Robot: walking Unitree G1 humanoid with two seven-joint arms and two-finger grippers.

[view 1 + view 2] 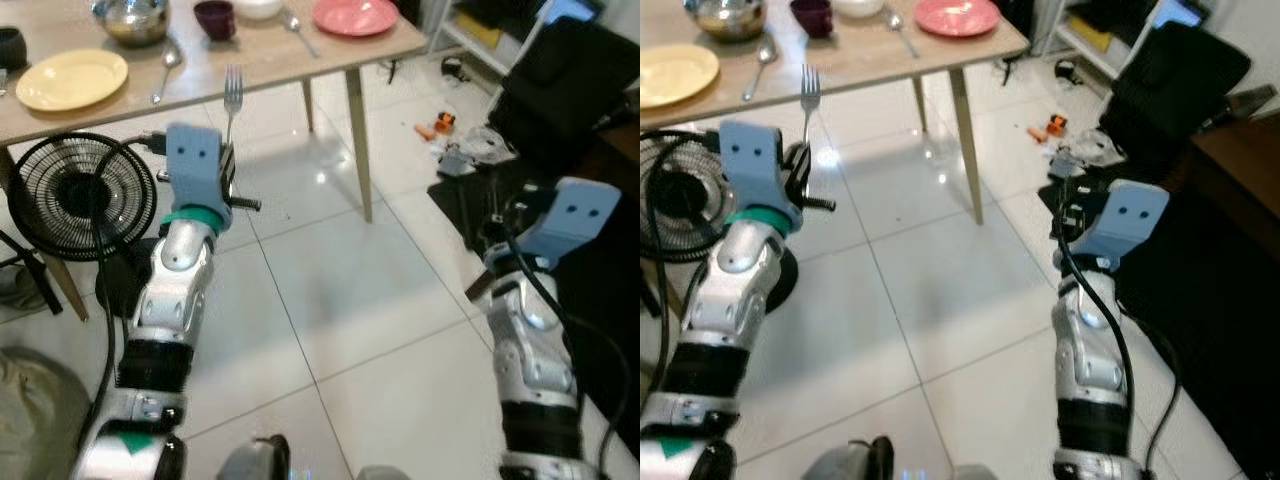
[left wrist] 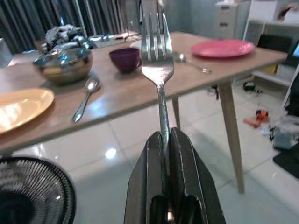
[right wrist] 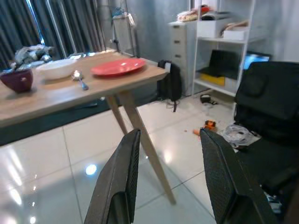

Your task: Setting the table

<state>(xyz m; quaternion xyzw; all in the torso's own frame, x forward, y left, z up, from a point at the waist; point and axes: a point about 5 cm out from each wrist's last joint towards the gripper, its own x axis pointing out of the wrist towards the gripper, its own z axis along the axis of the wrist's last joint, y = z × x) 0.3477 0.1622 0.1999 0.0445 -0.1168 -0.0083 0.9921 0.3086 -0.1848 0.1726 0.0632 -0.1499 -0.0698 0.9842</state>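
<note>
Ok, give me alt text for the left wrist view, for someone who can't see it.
The left gripper holds a silver fork upright by its handle, tines up, short of a wooden table. On the table: a yellow plate, spoon, metal bowl, purple cup and pink plate.
</note>
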